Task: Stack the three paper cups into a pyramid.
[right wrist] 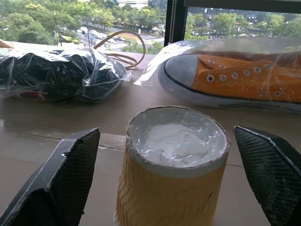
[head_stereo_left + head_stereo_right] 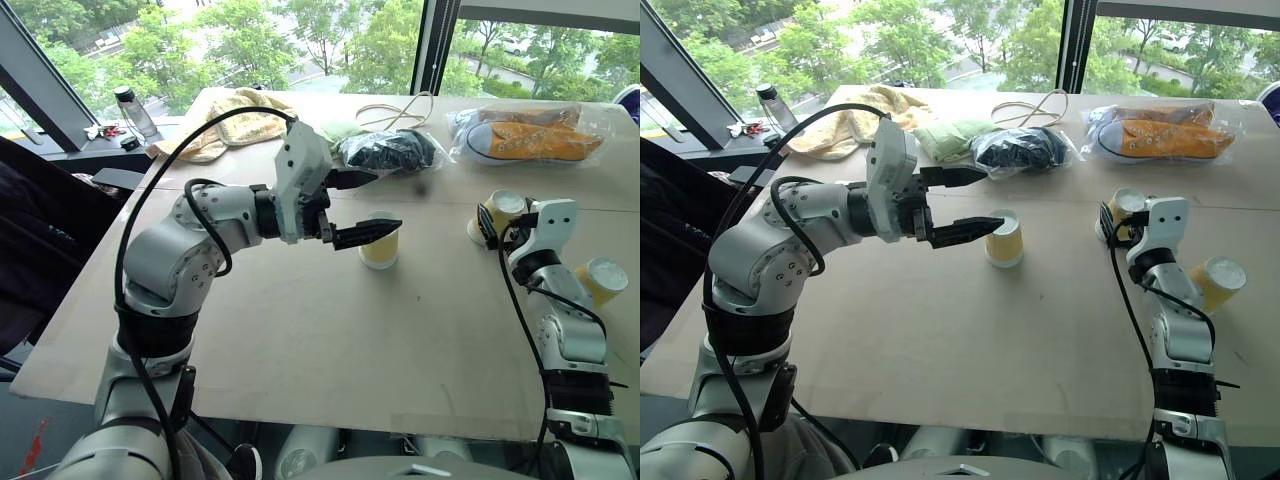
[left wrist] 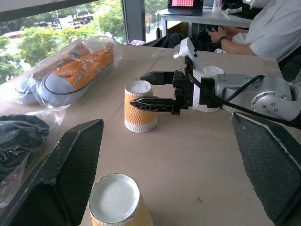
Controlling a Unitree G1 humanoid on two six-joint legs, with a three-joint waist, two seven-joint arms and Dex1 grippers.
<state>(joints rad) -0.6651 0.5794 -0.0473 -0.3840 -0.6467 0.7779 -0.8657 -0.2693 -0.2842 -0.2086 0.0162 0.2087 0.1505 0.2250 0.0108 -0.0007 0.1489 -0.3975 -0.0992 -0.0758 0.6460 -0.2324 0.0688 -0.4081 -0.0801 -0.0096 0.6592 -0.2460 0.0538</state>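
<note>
On a wide tabletop (image 2: 300, 340) by the window, three yellow paper cups stand upside down and apart, with no pyramid begun. The middle cup (image 2: 380, 242) sits alone near the centre; the far cup (image 2: 498, 214) stands off to the robot's right, and the near cup (image 2: 600, 280) lies closer to the right edge, beside the right arm.

The left claw (image 2: 365, 206) hangs level above the tabletop, pointing to the right, its two black fingers spread wide and empty, the lower finger just in front of the middle cup. The right claw (image 3: 150, 89) reaches forward at the far cup, fingers released and flanking it on both sides; no contact shows, and the cup rests on the tabletop.

Judging by this, the job is at its first step: gathering two cups side by side as the base. The right claw looks set to take the far cup. The next move calls for closing gently on the ribbed side, firm enough to lift and not crush the paper, then carrying it across to stand touching the middle cup. Bagged sneakers (image 2: 530, 135), a dark bagged bundle (image 2: 390, 150) and a yellow cloth (image 2: 235, 125) lie at the far side, well clear of the work.
</note>
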